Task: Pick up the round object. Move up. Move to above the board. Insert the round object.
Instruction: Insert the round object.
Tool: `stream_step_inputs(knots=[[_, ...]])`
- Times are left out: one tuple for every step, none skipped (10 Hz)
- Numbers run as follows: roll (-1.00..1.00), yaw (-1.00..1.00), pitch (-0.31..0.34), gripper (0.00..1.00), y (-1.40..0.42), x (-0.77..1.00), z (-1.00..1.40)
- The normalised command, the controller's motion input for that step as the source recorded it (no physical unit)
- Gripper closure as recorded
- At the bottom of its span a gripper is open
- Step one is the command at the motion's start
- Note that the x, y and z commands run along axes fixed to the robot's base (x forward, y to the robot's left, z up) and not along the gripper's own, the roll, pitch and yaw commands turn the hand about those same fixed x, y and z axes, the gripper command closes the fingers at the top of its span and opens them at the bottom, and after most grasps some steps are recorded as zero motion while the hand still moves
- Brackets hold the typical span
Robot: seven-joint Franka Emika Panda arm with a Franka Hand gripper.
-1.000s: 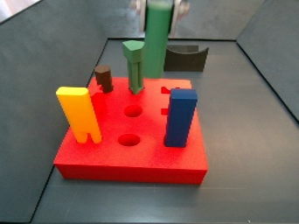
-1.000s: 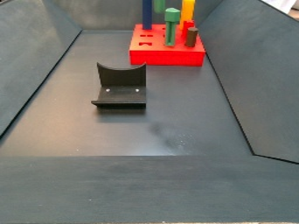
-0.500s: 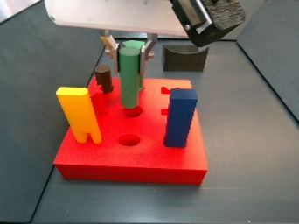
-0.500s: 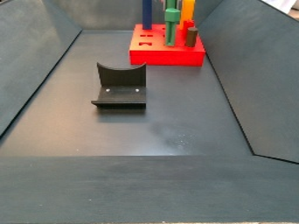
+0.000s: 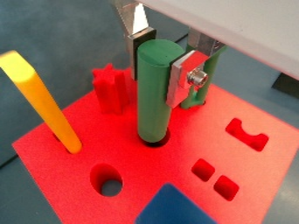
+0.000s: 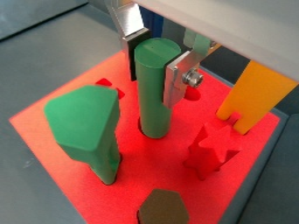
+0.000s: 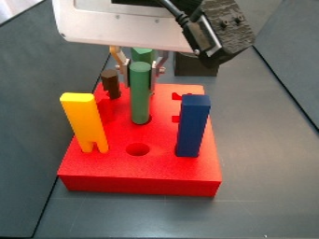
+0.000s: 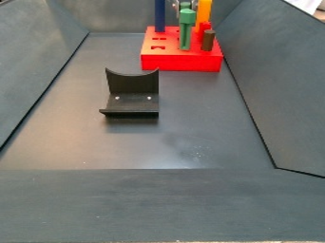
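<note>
Gripper (image 5: 163, 54) over the board (image 5: 251, 179), fingers (image 5: 184, 75) clamped on the upright round object (image 5: 159, 92), its base in a round hole.

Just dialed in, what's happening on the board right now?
The hand is above the red board, its silver fingers on either side of the dark green round peg. The peg stands upright with its bottom end in a round hole of the board, so insertion is under way or nearly done. Yellow, blue and short brown pegs already stand in the board.
</note>
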Motion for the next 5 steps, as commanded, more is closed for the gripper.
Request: stream_step_inputs(knots=[[0.0,-0.01,0.0,1.0,0.03,0.22,-0.26],[0.0,-0.01,0.0,1.0,0.0,0.2,-0.37],[0.12,0.0,-0.194,1.0,-0.17,0.0,-0.81],[0.19,0.0,-0.203,1.0,-0.25,0.0,-0.74],[0.02,0.0,-0.267,1.0,-0.03,0.0,-0.34]])
